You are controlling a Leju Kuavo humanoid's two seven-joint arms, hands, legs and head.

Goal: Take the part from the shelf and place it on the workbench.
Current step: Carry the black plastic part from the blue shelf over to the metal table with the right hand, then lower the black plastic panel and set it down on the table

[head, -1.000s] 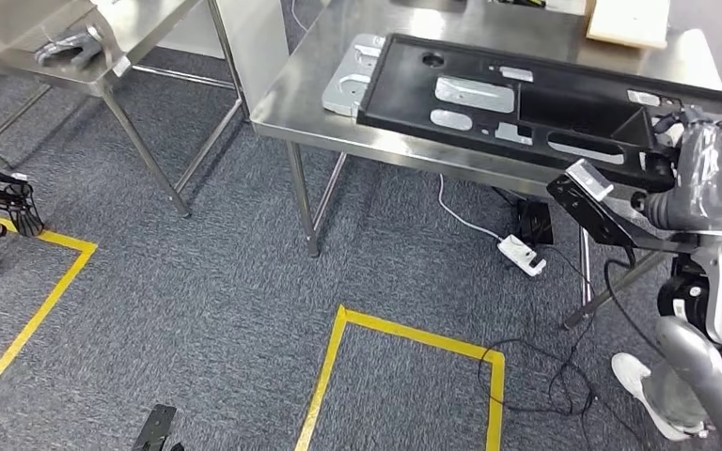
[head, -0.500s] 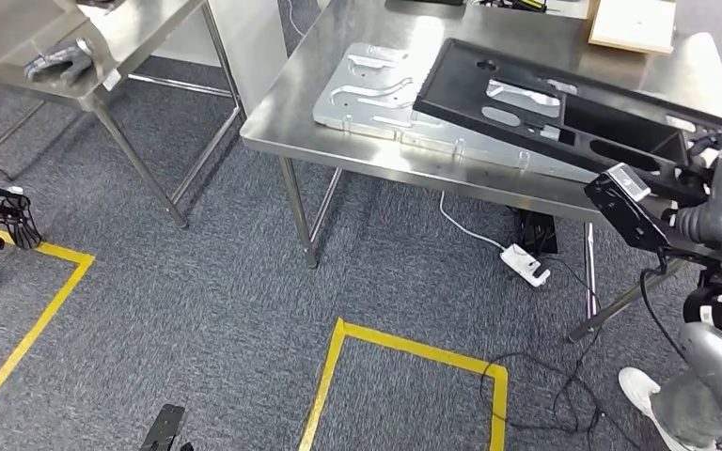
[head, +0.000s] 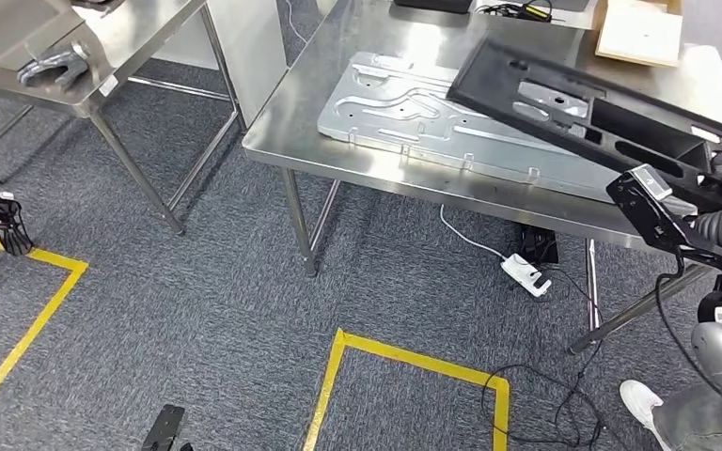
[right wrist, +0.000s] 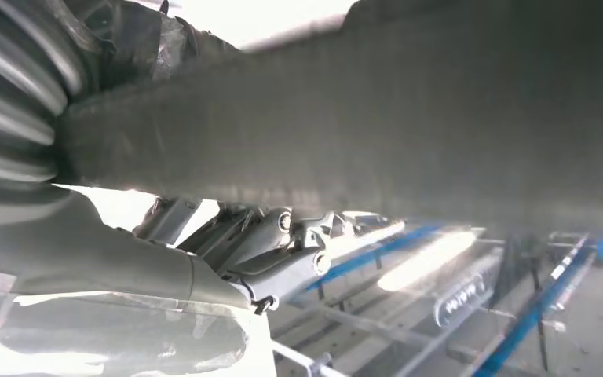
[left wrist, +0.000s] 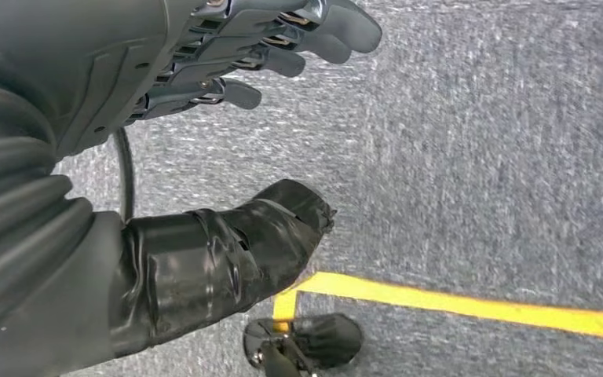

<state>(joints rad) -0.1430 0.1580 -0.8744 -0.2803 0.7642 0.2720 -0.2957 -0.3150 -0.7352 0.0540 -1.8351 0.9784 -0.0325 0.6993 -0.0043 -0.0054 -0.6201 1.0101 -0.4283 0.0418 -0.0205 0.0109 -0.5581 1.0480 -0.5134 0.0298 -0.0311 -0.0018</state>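
one big steel workbench [head: 338, 94] is in front of me, with a flat silver plate [head: 414, 108] lying on it. over the plate i hold the long black part [head: 583, 108], tilted, its far end up in the air and not yet resting on anything. my right hand [head: 719, 178] grips the near end, fingers [right wrist: 275, 239] wrapped under the edge. to do this well i think i should bring the part down slow and level, keep it over the table and not past the rim, and let go only when it lies flat. my left hand [left wrist: 228, 102] hangs over the carpet, fingers apart, holding nothing. since a second ago the whole view has shifted, more of the silver plate shows, and the part has swung further over the bench.
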